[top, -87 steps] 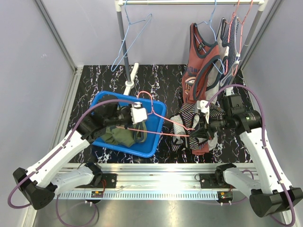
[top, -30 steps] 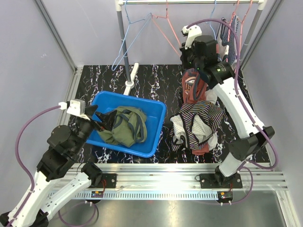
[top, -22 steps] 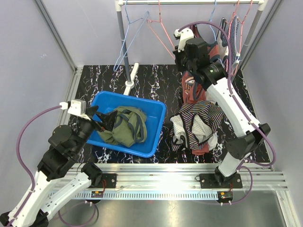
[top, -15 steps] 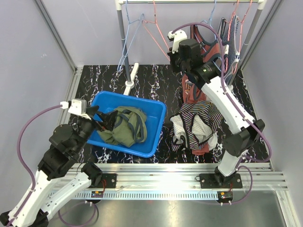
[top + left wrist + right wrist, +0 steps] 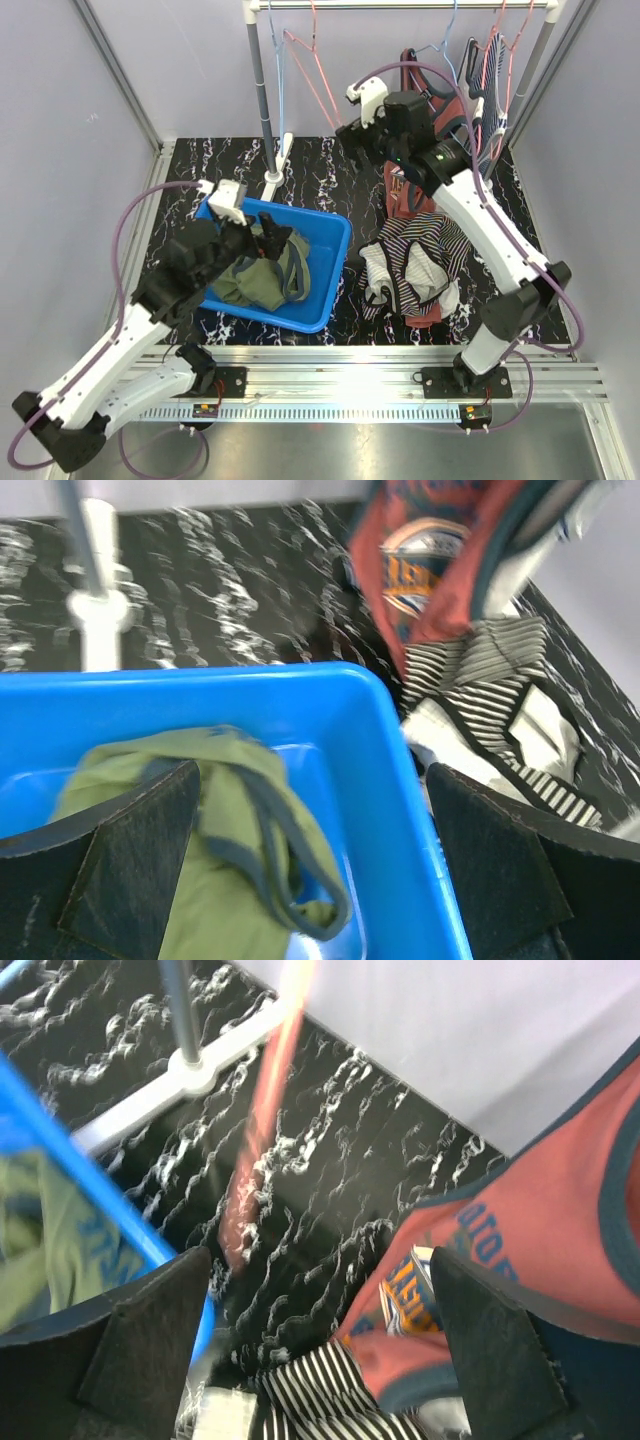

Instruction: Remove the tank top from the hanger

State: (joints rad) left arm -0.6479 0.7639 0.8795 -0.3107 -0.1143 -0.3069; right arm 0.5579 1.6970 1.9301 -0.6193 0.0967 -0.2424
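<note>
A red tank top [image 5: 405, 195] hangs on a hanger from the rail at the back right, partly hidden by my right arm. It shows in the right wrist view [image 5: 560, 1200] and the left wrist view [image 5: 440, 550]. A bare pink hanger [image 5: 300, 55] hangs from the rail's left part, blurred in the right wrist view [image 5: 270, 1110]. My right gripper [image 5: 352, 135] [image 5: 320, 1255] is open and empty, just right of that hanger. A striped tank top [image 5: 420, 260] lies crumpled on the table. My left gripper [image 5: 275, 237] [image 5: 312, 770] hovers open over the blue bin [image 5: 335, 260].
A green tank top [image 5: 255, 280] [image 5: 200, 830] lies in the blue bin [image 5: 300, 680]. The rack's grey pole [image 5: 262, 90] stands behind the bin, with a blue hanger beside it. More tops hang on hangers [image 5: 490, 70] at the rail's right end.
My right gripper has opened and let go of the pink hanger, which now hangs on the rail. The left arm has swung forward over the bin.
</note>
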